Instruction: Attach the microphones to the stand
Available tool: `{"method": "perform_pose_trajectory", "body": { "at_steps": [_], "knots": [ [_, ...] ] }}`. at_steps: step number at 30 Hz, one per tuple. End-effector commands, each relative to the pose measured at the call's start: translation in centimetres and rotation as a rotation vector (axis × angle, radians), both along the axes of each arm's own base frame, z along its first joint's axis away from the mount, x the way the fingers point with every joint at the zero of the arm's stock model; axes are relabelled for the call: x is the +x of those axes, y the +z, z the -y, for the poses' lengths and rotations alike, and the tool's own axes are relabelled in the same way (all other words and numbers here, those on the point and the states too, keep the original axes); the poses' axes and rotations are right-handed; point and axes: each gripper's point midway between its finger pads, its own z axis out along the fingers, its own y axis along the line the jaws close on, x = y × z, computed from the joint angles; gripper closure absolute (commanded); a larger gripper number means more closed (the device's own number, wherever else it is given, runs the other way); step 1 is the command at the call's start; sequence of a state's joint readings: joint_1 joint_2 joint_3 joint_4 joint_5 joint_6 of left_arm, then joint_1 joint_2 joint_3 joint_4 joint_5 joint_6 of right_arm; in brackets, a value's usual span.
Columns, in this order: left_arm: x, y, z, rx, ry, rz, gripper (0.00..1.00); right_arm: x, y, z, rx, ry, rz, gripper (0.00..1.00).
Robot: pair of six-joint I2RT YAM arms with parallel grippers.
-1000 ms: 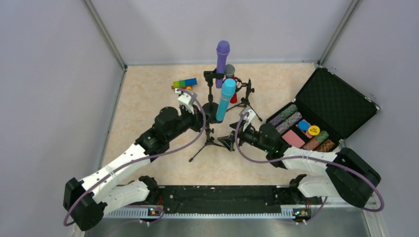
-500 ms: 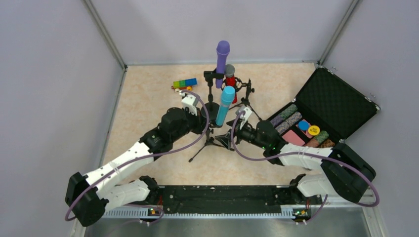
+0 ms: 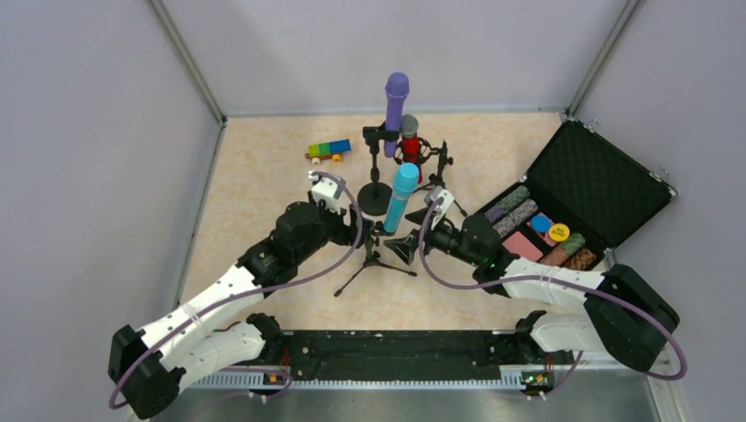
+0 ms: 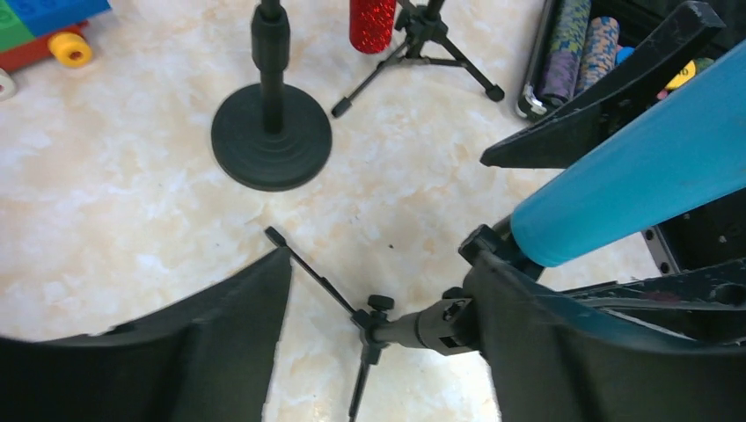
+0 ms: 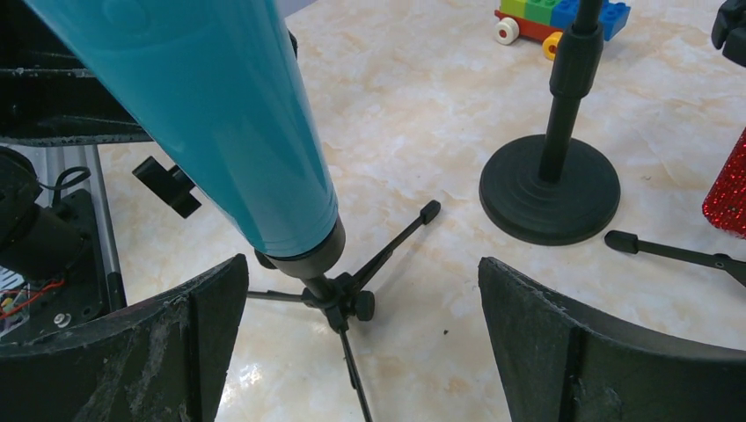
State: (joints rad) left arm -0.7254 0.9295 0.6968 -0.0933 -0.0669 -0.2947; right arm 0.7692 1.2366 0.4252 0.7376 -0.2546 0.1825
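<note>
Top external view puts the smooth all-light-blue plastic microphone (image 3: 403, 195) upright in the clip of a small black tripod stand (image 3: 374, 257), midway between our two grippers. Our left gripper (image 4: 378, 272) is spread wide, with the tripod's stem close by its right finger. Our right gripper (image 5: 362, 264) is likewise spread, flanking the barrel without touching it. We judge the microphone light, hollow and stiff. Its glossy tapered barrel is likely slippery, and it looks top-heavy on such thin legs. We would grasp low on the barrel, just above the clip, while bracing the stem.
</note>
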Motion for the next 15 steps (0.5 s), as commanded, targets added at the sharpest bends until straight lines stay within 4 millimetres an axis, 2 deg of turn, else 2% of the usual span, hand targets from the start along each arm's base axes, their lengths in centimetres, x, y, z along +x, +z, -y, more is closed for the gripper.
{"method": "perform_pose_trajectory", "body": {
  "at_steps": [1, 3, 5, 11, 15],
  "knots": [
    [0.9, 3.2, -0.7, -0.061, 0.044, 0.153, 0.12, 0.0, 1.3, 0.7, 0.021, -0.014, 0.043, 0.01],
    [1.0, 4.5, -0.9, -0.094, 0.055, 0.197, 0.03, -0.1, 1.2, 0.9, 0.021, -0.018, 0.040, 0.01],
    [1.1, 5.1, -1.0, -0.106, 0.064, 0.218, 0.01, -0.3, 1.2, 1.1, 0.022, -0.021, 0.039, 0.01],
    [1.7, 4.6, -1.7, -0.095, 0.097, 0.216, 0.01, -0.6, 1.0, 1.6, 0.033, -0.034, 0.010, 0.01],
    [2.4, 3.7, -2.8, -0.085, 0.124, 0.198, 0.01, -0.7, 0.8, 3.0, 0.046, -0.050, -0.041, 0.01]
  ]
}}
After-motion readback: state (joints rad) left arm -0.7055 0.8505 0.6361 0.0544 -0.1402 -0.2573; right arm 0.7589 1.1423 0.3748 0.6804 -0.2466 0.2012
